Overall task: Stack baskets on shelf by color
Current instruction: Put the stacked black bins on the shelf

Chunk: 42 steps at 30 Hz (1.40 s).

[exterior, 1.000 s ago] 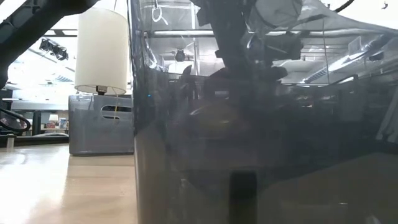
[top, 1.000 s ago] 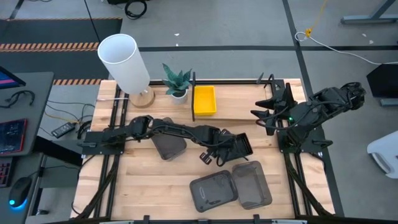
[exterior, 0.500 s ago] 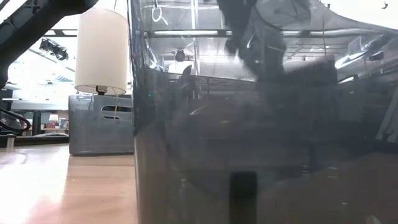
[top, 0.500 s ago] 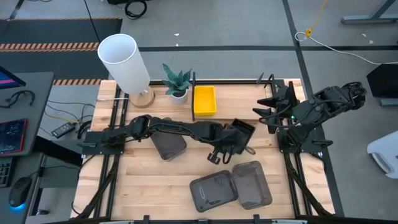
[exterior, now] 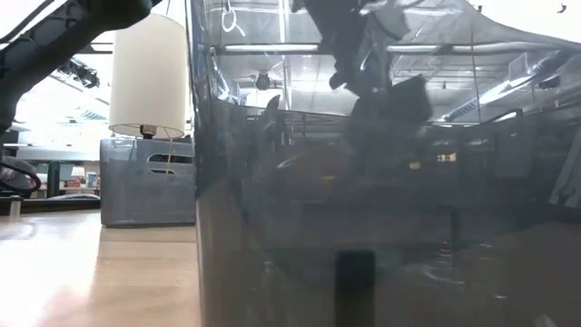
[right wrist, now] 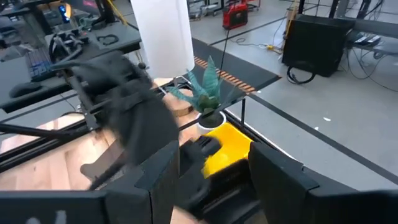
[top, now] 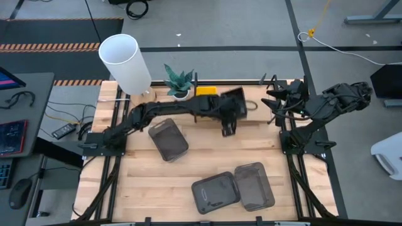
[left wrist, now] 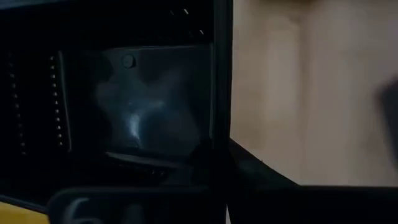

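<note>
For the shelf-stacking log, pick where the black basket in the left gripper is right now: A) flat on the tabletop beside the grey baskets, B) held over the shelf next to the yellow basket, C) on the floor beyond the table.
B: in the high view the left gripper holds the black basket over the shelf, right beside the yellow basket.

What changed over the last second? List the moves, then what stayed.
The left pincer carried the black basket from mid-table up to the shelf, beside the yellow basket. The right pincer shifted slightly. The three grey baskets stayed.
</note>
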Motion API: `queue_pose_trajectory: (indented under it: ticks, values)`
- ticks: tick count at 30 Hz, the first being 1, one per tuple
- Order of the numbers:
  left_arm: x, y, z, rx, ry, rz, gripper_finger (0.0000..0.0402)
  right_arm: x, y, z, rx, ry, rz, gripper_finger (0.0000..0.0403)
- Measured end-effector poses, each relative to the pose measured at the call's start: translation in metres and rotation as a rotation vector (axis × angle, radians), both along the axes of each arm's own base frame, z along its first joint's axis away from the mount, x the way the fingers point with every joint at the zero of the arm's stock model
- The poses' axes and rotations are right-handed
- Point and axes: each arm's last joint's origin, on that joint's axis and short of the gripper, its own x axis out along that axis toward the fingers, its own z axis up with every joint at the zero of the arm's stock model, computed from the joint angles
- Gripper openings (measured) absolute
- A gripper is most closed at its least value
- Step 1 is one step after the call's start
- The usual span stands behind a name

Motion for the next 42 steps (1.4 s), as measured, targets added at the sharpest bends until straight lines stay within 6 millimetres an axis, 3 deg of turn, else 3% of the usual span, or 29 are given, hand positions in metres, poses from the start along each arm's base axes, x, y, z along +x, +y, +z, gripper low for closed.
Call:
queue_pose_trajectory:
  ticks: [5,9,15,21,28,42]
  values:
    - [-0.004,0.029,-0.003,0.036,0.023,0.058,0.0021,0.001,0.001,0.001,0.01,-0.016,0.002,0.0197]
    - [-0.005,0.041,-0.003,0.058,0.028,0.052,0.0021,0.002,0.001,0.003,0.018,-0.033,0.002,0.0197]
    - [-0.005,0.042,-0.003,0.09,0.04,-0.003,0.0021,0.002,0.001,0.003,0.02,-0.034,0.001,0.0197]
    - [-0.005,0.045,-0.025,0.062,0.109,0.019,0.0021,0.002,0.001,0.003,0.017,-0.032,0.003,0.0197]
    - [-0.009,0.043,-0.035,0.051,0.172,0.032,0.0023,0.003,0.001,0.003,0.01,-0.032,0.006,0.0197]
    - [-0.007,0.042,-0.037,0.037,0.156,0.112,0.0123,0.004,0.002,0.007,0.022,-0.067,0.014,0.0197]
